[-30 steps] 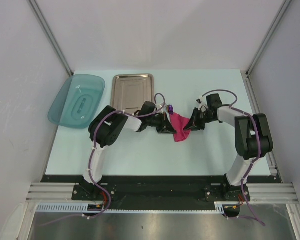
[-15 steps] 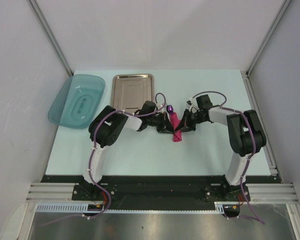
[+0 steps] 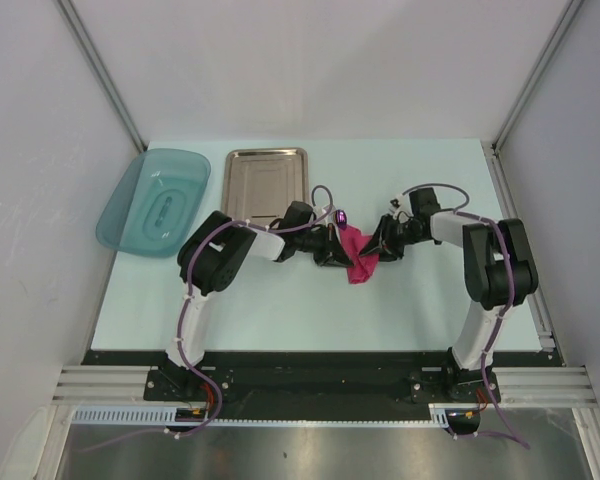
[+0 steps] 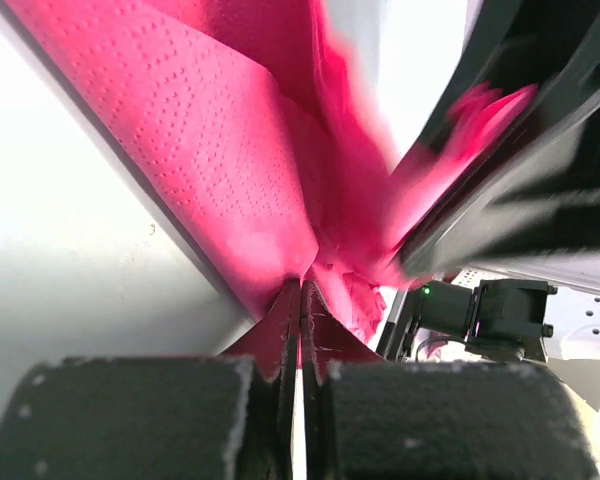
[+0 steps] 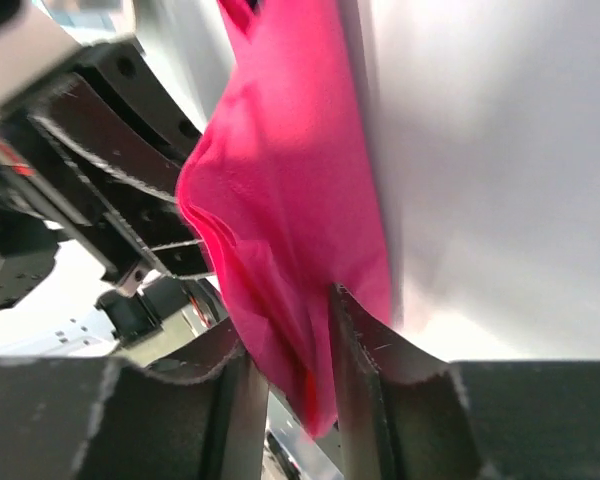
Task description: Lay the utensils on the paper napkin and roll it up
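From above, the bunched paper napkin (image 3: 360,262) near the middle of the table (image 3: 280,310) hides its own inside, and the purple tip (image 3: 339,215) at its far end is too small to identify. In both wrist views the napkin runs off the top edge; the dark shapes (image 4: 540,150) beyond it are blurred

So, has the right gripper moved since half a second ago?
Yes. The right gripper, partly open around the magenta-pink paper napkin, has drawn back rightward, farther from the rectangular steel tray.
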Robot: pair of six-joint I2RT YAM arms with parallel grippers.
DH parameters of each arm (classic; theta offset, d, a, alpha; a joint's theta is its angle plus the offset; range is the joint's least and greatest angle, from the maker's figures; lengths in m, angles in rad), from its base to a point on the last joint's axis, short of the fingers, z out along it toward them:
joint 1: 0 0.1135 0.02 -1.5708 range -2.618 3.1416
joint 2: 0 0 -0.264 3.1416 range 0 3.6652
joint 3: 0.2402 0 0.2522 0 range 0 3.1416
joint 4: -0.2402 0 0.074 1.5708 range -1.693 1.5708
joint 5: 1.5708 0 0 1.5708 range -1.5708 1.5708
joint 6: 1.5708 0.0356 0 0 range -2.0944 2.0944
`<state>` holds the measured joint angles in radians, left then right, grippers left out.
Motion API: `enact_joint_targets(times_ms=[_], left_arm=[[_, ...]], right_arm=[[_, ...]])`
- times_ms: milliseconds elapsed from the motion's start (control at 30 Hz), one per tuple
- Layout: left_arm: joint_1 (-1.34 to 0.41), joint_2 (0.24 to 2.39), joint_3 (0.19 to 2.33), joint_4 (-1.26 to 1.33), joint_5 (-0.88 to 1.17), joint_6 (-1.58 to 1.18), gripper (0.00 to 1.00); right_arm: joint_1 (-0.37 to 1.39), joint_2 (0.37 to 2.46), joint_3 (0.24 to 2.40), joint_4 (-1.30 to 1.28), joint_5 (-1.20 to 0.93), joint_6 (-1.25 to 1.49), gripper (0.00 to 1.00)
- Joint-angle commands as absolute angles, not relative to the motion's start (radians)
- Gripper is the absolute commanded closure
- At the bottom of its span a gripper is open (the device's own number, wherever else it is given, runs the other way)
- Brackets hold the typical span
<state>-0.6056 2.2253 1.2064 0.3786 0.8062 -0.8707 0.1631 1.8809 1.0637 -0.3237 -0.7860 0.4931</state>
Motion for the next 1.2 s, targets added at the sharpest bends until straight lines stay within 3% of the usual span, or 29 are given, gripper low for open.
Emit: enact_joint_targets(times_ms=[0,67,300,367,767,1167], left_arm=[[-0.618,2.233,1.223,0.319,0.732,-0.808,1.0],[-0.62,2.233,1.229,0.313,0.727,-0.804,1.0],[-0.63,2.235,1.261,0.235,0.692,-0.769,1.0],[-0.632,2.235,1.264,0.221,0.68,-0.756,1.0],[-0.637,2.243,1.299,0.157,0.666,-0.724,1.0],[-0.638,2.235,1.307,0.156,0.678,-0.713,1.0]], right_arm=[[0.104,1.804,1.1,-0.365,-0.798,0.453,0.65],[0.094,1.796,1.098,-0.38,-0.798,0.436,0.67],[0.092,1.784,1.097,-0.379,-0.824,0.451,0.94],[0.104,1.778,1.1,-0.374,-0.834,0.463,0.98],[0.235,1.864,1.092,-0.227,-0.865,0.615,0.99],[0.201,1.976,1.077,-0.183,-0.856,0.637,1.0]])
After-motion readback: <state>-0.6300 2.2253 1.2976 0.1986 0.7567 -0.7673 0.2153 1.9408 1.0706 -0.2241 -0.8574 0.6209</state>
